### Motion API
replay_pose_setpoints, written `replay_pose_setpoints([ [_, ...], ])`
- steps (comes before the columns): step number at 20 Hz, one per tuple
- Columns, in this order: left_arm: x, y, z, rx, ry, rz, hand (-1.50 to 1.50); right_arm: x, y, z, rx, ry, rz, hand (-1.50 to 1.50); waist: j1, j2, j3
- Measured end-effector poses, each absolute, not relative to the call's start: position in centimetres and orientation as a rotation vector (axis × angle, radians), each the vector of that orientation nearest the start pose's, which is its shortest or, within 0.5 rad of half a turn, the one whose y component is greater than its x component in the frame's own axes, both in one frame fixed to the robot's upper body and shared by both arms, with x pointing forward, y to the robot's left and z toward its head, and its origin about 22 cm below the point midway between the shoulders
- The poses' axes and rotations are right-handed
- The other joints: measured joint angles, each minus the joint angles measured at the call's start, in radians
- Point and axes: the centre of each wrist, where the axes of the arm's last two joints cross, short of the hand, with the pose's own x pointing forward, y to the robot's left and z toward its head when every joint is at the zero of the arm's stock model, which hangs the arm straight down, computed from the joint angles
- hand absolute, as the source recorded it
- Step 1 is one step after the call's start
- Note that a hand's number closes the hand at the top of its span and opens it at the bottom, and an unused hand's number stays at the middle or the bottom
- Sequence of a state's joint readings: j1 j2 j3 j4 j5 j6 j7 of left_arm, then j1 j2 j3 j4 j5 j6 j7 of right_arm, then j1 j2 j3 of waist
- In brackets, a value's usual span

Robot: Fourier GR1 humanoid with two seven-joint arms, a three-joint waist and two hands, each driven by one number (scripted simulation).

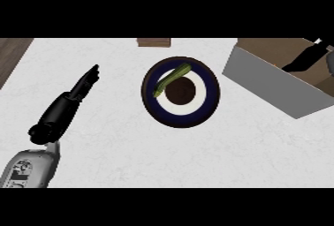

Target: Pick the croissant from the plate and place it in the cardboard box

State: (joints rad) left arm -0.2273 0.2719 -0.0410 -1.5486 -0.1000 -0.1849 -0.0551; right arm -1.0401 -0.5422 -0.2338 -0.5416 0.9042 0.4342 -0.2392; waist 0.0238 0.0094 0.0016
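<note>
Only one view is given, taken from the robot's head and aimed steeply down onto the white tabletop [195, 154]. The plate [180, 92] is framed near the centre, the cardboard box [274, 84] is cut by the right edge, and the left forearm [29, 167] is seen entering from the lower left. No second view is supplied, so nothing is shared.

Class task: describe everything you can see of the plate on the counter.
The plate is round, with a dark blue rim, a white ring inside it and a dark brown centre. It lies flat on the white counter, left of the cardboard box and apart from it. A long green item lies across its upper left part; no croissant shows on it. Neither hand touches it: the left hand is to its left, the right hand over the box.
</note>
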Motion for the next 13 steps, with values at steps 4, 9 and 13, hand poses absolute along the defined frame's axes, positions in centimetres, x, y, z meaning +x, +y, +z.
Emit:
replay_pose_setpoints([
  [4, 29.3, 26.0, 6.7, 0.087, -1.753, -0.541, 0.00, 44.5, -35.2, 19.4, -0.461, -1.568, 0.773, -1.50, -0.006, -0.002, 0.002],
  [9, 29.4, 26.3, 6.5, 0.092, -1.756, -0.545, 0.00, 44.2, -37.4, 19.3, -0.282, -1.677, 0.346, -1.50, -0.005, 0.001, 0.001],
  [13, 29.7, 26.3, 6.6, 0.084, -1.763, -0.551, 0.00, 43.2, -40.3, 19.2, -0.251, -1.687, 0.143, -1.50, 0.001, 0.004, 0.000],
])
